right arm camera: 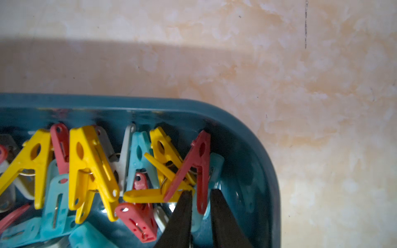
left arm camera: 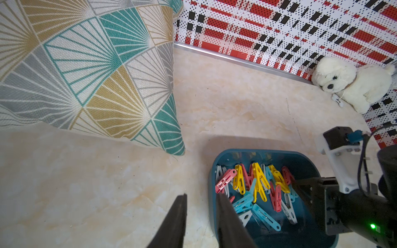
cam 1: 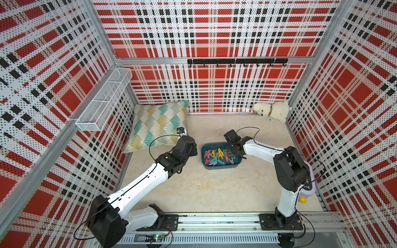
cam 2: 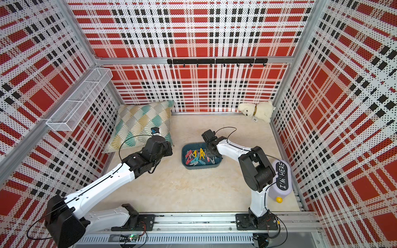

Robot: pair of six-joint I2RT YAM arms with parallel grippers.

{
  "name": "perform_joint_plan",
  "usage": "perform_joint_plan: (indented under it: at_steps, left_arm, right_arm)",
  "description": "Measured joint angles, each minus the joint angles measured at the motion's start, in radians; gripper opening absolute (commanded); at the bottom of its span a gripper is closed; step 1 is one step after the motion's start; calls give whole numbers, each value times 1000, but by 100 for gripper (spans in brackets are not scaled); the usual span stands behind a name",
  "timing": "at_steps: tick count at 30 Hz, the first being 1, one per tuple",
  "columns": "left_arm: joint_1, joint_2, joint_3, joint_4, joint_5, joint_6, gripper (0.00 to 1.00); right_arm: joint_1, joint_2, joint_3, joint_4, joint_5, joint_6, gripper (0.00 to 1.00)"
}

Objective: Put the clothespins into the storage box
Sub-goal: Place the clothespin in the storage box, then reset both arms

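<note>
Gaping narrowly, left end effector [left arm camera: 201, 195] and right end effector [right arm camera: 202, 191] attend one storage box [left arm camera: 279, 152] of twenty-ish clothespins [left arm camera: 260, 182]

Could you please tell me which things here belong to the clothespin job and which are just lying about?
Job: clothespins, storage box.
Lying about: pillow, plush dog, wire basket, hook rail, lilac container.

Left arm [cam 1: 141, 180] stretched forward and raised, wrist bent. Left tool [left arm camera: 201, 195] angled down, jaws narrowly parted, empty. Right arm [cam 1: 261, 149] folded at elbow, forearm reaching inward. Right tool [right arm camera: 201, 191] pointing down, jaws slightly parted.
</note>
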Motion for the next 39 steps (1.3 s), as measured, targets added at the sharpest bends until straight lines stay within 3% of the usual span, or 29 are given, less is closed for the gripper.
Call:
perform_joint_plan:
  at_steps: [4, 8, 12, 14, 20, 24, 25, 26, 27, 33, 39]
  left_arm:
    - [-1, 16, 0, 0, 2, 2, 30]
    - [-8, 50, 0, 0, 3, 2, 30]
    - [-8, 67, 0, 1, 4, 2, 30]
    - [10, 67, 1, 11, 10, 2, 30]
    - [133, 60, 1, 64, 18, -3, 31]
    - [214, 41, 1, 98, 21, -12, 40]
    - [243, 39, 2, 106, 22, -16, 48]
    - [273, 40, 3, 112, 24, -16, 69]
    - [300, 42, 3, 114, 25, -19, 98]
    - [413, 71, 2, 131, 26, -47, 99]
    - [475, 10, -121, 290, -58, -24, 99]
  right_arm:
    - [0, -38, -2, 3, -35, -5, 32]
    - [-14, -148, -25, 24, -82, -22, 51]
    - [-65, -269, -66, 85, -109, -48, 77]
    - [-92, -306, -91, 120, -102, -63, 100]
    - [-175, -349, -159, 201, -19, -85, 100]
    - [-242, -385, -224, 264, 55, -105, 100]
    - [-270, -394, -240, 280, 72, -109, 100]
    - [-303, -405, -258, 301, 95, -113, 100]
    - [-328, -414, -277, 324, 114, -116, 100]
    - [-511, -541, -535, 559, 161, -165, 100]
    - [-539, -544, -670, 802, 154, -227, 100]
